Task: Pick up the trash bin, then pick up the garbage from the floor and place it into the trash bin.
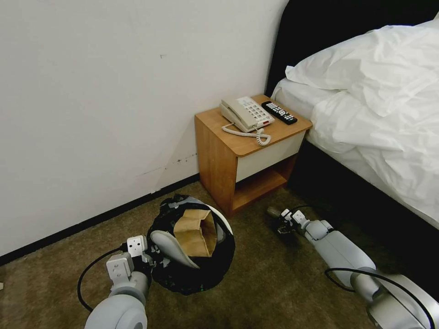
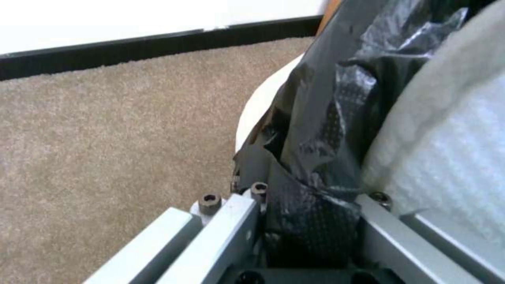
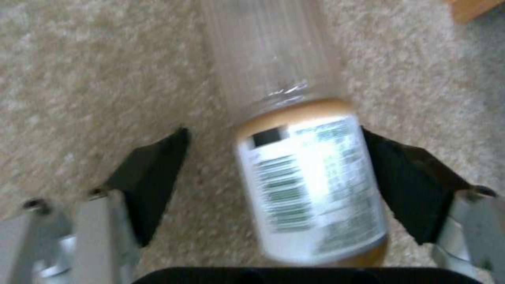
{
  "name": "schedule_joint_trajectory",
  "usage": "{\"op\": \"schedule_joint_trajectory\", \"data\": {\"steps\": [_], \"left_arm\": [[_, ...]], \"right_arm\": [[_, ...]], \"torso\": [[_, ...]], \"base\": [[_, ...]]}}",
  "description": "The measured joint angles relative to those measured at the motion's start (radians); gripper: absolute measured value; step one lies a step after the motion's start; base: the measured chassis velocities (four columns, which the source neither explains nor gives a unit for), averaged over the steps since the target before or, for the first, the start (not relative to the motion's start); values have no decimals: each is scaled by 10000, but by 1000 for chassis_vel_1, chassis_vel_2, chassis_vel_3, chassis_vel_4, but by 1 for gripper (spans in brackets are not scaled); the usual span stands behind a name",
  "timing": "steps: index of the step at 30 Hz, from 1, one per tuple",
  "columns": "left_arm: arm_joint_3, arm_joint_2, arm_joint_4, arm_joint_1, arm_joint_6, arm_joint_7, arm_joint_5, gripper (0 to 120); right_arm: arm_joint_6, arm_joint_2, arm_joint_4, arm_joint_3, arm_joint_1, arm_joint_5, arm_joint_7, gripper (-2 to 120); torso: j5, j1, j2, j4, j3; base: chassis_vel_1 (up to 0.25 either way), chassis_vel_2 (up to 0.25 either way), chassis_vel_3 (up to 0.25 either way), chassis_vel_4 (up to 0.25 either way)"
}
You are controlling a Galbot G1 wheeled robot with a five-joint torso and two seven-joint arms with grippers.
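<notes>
1. Between the spread pads of the right gripper (image 3: 274, 177) lies a clear plastic bottle (image 3: 300, 173) with a white printed label, on its side on the carpet (image 3: 94, 71). One pad sits just beside the label; the other stands apart from it, with carpet showing between. I cannot tell if either pad touches the bottle.
2. Seen from the head, the right gripper (image 1: 284, 224) is low over the floor, in front of the wooden nightstand (image 1: 219, 151), with the bottle's far end (image 1: 273, 211) poking out beyond it.
3. Well to that gripper's left, the left gripper (image 1: 153, 256) holds the trash bin (image 1: 194, 269) tilted, its mouth facing up toward the head camera.
4. Inside the bin are a brown paper bag (image 1: 195, 233) and a white slipper (image 1: 171, 249), the slipper lying nearest the left gripper.
5. From the left wrist, the fingers (image 2: 231, 225) are pressed together on the bin's rim, pinching the crinkly black bag (image 2: 326, 130) folded over it; the white bin wall (image 2: 263, 102) shows just beyond, and the slipper (image 2: 447, 130) is on the inner side.
6. On the nightstand rest a telephone (image 1: 246, 113) and a remote (image 1: 279, 112); a bed (image 1: 379, 100) stands beyond the right gripper.
</notes>
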Motion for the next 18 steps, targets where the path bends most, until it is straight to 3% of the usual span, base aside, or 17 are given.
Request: {"op": "schedule_joint_trajectory", "data": {"steps": [8, 11, 12, 18], "left_arm": [[-1, -9, -82, 45, -12, -5, 20, 0], [6, -18, -95, 51, -12, -8, 33, 0], [1, -25, -95, 48, -13, -8, 49, 0], [27, -91, -104, 59, -16, 0, 91, 0]], "right_arm": [[-54, -71, 204, 62, -137, 20, 73, 61], [-153, -203, 311, 121, -194, 14, 310, 53], [-169, -254, 351, 120, -229, 14, 314, 48], [-175, -375, 446, 166, -313, 12, 328, 35]], "torso": [[-1, 0, -1, 0, 2], [4, 2, -6, 10, 5], [-9, 2, -6, -7, 5], [-10, 2, -6, -9, 3]], "base": [[0, 0, 0, 0], [0, 0, 0, 0], [0, 0, 0, 0], [0, 0, 0, 0]]}}
